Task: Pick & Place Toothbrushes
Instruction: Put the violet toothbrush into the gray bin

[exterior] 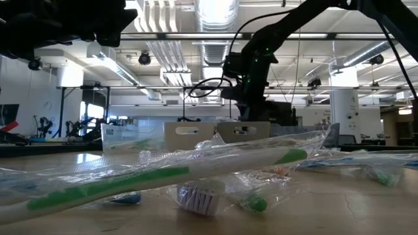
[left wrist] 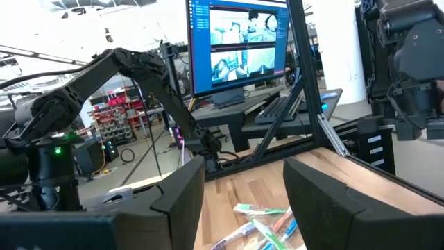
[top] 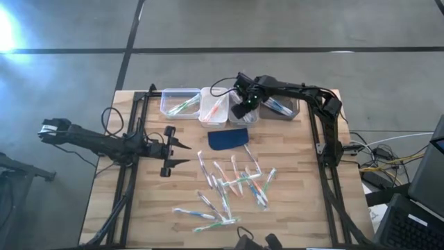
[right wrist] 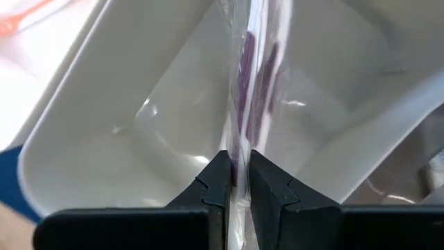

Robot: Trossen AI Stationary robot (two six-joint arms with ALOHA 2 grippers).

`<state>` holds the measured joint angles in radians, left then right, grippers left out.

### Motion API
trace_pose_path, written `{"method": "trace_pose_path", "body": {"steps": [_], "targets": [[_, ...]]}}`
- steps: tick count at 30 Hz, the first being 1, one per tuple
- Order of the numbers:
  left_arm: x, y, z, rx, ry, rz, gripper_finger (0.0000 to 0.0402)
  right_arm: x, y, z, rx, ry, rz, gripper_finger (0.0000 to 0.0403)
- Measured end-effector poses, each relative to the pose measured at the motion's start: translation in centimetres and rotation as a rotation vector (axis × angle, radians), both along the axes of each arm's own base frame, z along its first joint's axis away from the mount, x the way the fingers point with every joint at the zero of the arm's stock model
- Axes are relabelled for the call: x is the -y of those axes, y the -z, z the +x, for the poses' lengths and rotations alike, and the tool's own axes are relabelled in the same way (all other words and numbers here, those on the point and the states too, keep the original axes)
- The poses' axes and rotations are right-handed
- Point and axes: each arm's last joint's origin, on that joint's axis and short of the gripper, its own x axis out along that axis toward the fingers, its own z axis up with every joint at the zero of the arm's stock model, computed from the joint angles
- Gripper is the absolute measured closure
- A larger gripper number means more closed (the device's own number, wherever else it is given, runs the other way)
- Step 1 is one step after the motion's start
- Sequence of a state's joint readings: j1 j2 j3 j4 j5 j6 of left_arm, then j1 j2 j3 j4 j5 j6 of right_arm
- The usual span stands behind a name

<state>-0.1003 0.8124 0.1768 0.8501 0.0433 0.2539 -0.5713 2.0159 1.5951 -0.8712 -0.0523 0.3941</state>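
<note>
Several wrapped toothbrushes point(top: 232, 186) lie scattered on the near half of the wooden table, with green, orange and blue accents; they also show in the left wrist view as toothbrushes point(left wrist: 265, 223). My right gripper point(top: 244, 108) hangs over a white bin point(right wrist: 104, 139) in the far row, shut on a clear-wrapped toothbrush with a purple part point(right wrist: 250, 76). My left gripper point(top: 189, 154) waits open above the table's left half, pointing toward the right edge. My right gripper pinches the wrapped toothbrush between its two fingers, on the clear wrapper just short of the purple part point(right wrist: 239, 156). The fingers come steeply from above. The toothbrush is held across them, roughly level, over the white bin; whether it touches the bin's floor cannot be told.
Along the far edge stand a clear bin point(top: 179, 102) with a green toothbrush, a white bin point(top: 214, 107) with an orange one and a grey bin point(top: 281, 107) with bluish ones. A dark blue pad point(top: 229, 138) lies before the bins.
</note>
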Motion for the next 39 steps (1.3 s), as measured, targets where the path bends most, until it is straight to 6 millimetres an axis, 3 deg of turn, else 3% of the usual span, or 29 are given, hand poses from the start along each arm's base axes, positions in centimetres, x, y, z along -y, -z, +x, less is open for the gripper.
{"method": "trace_pose_path", "body": {"steps": [20, 30, 39], "targets": [[0.0, 0.0, 0.0, 0.002, 0.0, 0.0, 0.02, 0.1, 0.2, -0.4, -0.021, 0.072, 0.033, 0.0375], [0.0, 0.0, 0.0, 0.0, 0.0, 0.0, 0.02, 0.6, 3.8, 0.4, -0.086, 0.017, 0.07, 0.0373], [0.0, 0.0, 0.0, 0.0, 0.0, 0.0, 0.0199, 0.6, 3.2, 0.4, -0.076, 0.01, 0.051, 0.0317]]}}
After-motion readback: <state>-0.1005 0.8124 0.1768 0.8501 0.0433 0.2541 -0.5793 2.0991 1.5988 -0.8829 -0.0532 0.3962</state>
